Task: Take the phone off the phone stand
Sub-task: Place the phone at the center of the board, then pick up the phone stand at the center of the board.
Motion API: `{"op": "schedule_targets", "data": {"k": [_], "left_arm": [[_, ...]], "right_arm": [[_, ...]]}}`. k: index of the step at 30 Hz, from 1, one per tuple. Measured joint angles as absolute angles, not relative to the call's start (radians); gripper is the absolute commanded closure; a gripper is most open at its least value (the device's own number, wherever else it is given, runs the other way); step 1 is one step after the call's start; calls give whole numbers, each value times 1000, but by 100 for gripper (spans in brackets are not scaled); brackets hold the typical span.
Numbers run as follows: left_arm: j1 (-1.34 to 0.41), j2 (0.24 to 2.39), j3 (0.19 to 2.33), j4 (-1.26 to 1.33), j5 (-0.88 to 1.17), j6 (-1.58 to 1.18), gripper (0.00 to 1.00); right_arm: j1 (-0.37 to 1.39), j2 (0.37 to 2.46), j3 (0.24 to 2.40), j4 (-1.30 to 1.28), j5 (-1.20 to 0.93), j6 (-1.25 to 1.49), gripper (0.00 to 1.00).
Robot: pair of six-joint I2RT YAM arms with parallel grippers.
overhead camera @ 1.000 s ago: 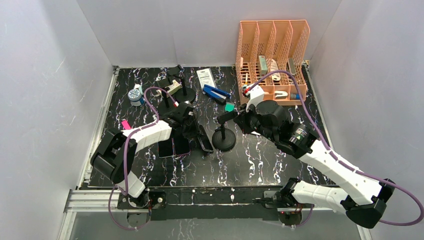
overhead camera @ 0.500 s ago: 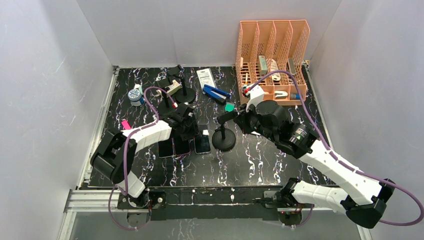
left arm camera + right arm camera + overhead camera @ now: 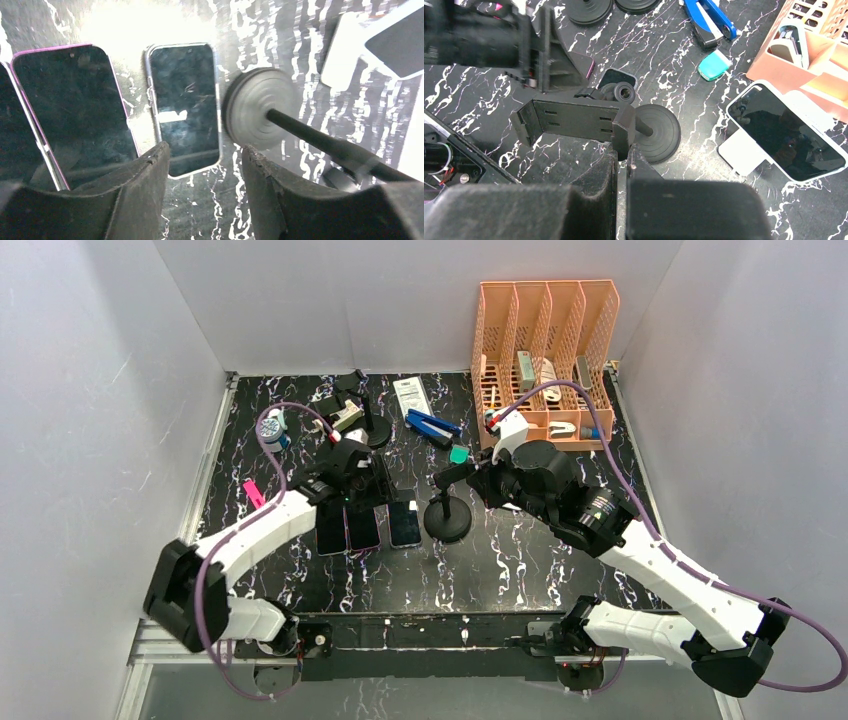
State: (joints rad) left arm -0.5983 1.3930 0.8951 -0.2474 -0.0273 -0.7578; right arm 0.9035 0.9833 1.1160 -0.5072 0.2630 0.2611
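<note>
The phone (image 3: 404,524) (image 3: 184,107), dark-screened in a clear case, lies flat on the black marbled table just left of the phone stand's round base (image 3: 447,518) (image 3: 260,114). Left of it lie a purple-edged phone (image 3: 362,528) (image 3: 75,112) and another dark one (image 3: 330,528). My left gripper (image 3: 362,488) (image 3: 205,162) hovers over the phone's near end, open, with nothing between its fingers. The phone stand's black clamp (image 3: 574,120) is empty. My right gripper (image 3: 472,475) (image 3: 625,145) is shut on the clamp's end piece.
An orange file rack (image 3: 545,350) stands at the back right. A blue stapler (image 3: 432,427), teal eraser (image 3: 459,454), white packet (image 3: 410,395), two other black stands (image 3: 360,415), a tape roll (image 3: 270,430) and a pink scrap (image 3: 252,490) lie around. A white-cased phone (image 3: 784,132) rests right of the stand.
The phone went from tilted in the left gripper to lying flat beside the stand's base. The left gripper opened, let it go and drew back and up. The right arm stayed still.
</note>
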Motion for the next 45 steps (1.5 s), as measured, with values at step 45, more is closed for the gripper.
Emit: {"op": "schedule_targets", "data": {"k": [45], "left_arm": [[-809, 1114, 813, 394, 355, -234, 21]], "right_arm": [[904, 984, 1124, -522, 255, 259, 99]]}}
